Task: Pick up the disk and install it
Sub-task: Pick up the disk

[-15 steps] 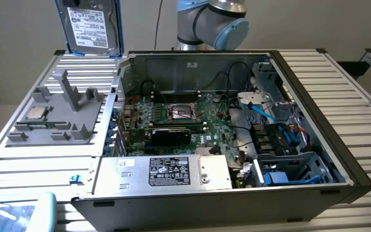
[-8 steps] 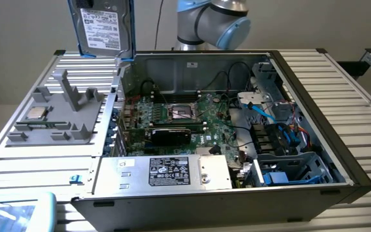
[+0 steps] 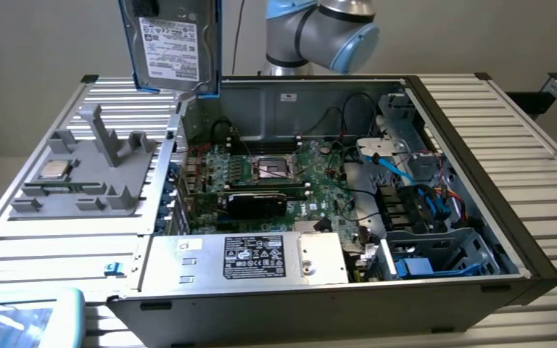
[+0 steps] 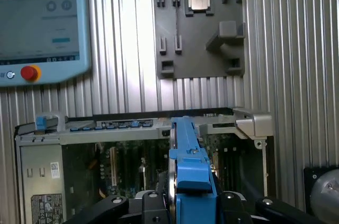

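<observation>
Where: the disk [image 3: 172, 47] hangs upright in mid-air above the far corner of the open PC case [image 3: 472, 167], on the exterior view's left.
Claw: the gripper [image 4: 193, 203] is pinching the disk's blue carrier from both sides.
Done: pick-up looks sorted, the disk's clear of everything.
Left: not installed yet I'd say, it's well apart from the drive cage [image 3: 463, 243], near right.
Bystanders: the processor chip [image 3: 54, 169] sits on the grey fixture [image 3: 85, 187].
</observation>
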`<state>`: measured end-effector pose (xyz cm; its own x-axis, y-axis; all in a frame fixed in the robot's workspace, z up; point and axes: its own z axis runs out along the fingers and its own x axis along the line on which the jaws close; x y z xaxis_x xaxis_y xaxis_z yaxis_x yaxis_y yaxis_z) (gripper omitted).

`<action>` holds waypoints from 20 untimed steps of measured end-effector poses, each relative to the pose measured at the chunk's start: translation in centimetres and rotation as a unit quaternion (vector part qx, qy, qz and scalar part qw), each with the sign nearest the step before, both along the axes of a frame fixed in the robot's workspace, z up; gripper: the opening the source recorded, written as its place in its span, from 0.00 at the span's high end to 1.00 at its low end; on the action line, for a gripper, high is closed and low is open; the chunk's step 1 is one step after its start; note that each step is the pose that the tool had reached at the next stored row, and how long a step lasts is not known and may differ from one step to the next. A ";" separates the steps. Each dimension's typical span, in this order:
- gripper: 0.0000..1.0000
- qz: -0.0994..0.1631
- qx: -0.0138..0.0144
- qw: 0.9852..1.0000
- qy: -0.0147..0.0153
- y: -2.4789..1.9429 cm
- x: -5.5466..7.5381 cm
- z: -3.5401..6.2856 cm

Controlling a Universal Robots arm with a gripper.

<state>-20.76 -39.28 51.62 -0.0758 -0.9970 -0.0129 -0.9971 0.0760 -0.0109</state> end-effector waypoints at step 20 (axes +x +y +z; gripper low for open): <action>0.63 0.000 0.015 1.000 0.000 -3.28 7.6 0.13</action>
